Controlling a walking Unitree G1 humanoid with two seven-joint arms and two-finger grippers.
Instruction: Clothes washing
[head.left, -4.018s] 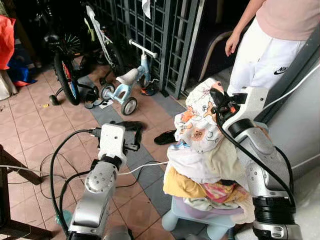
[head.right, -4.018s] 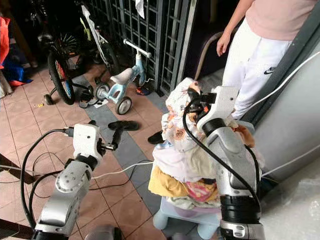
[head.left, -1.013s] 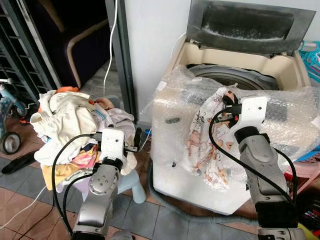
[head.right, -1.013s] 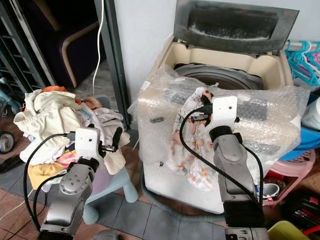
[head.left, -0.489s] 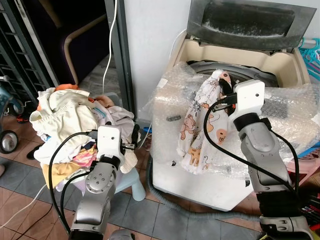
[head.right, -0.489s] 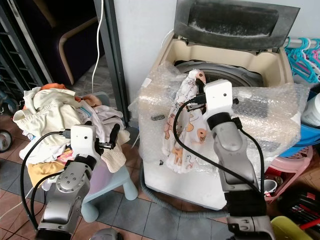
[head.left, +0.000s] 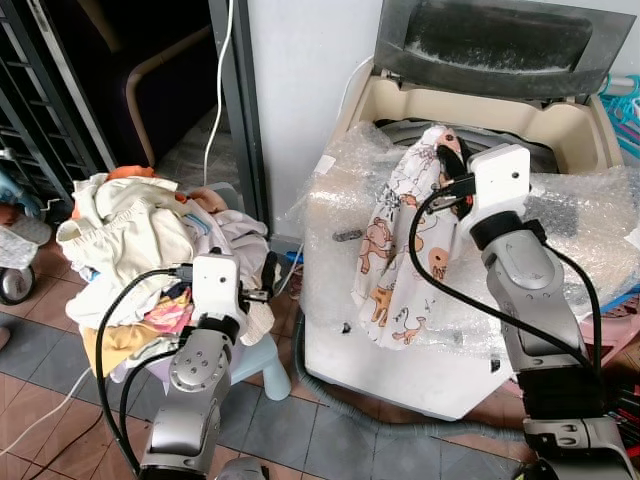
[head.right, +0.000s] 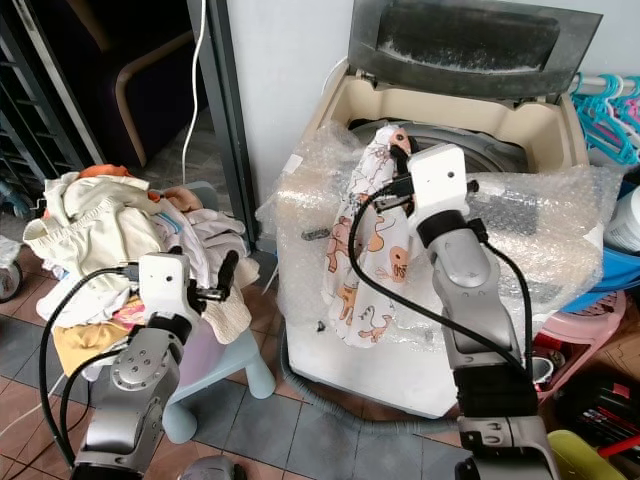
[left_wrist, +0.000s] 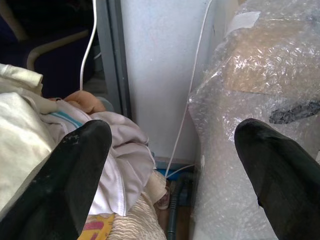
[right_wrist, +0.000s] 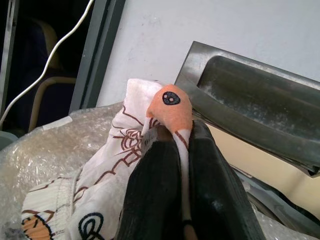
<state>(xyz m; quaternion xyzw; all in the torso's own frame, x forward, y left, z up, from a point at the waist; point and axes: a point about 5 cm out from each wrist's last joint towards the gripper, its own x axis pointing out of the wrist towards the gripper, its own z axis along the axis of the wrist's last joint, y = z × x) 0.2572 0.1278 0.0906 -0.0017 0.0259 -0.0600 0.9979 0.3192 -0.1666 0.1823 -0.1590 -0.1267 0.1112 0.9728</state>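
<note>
The printed garment, white with orange animal figures, is hanging from the right gripper at the front rim of the top-loading washing machine. Its top end is sitting level with the open tub while the rest is draping down over the bubble wrap that is covering the machine's front. Being held by one end this high is probably letting the cloth clear the rim before it goes into the drum. The machine's lid is standing open behind it.

In the right wrist view the jaws are pressing together on a pinch of the fabric, nearly closed with only cloth between them.

The left gripper is hovering low beside the pile of laundry heaped on a small stool. Its jaws are standing wide apart, holding nothing, seemingly waiting near the pile for the next piece.
</note>
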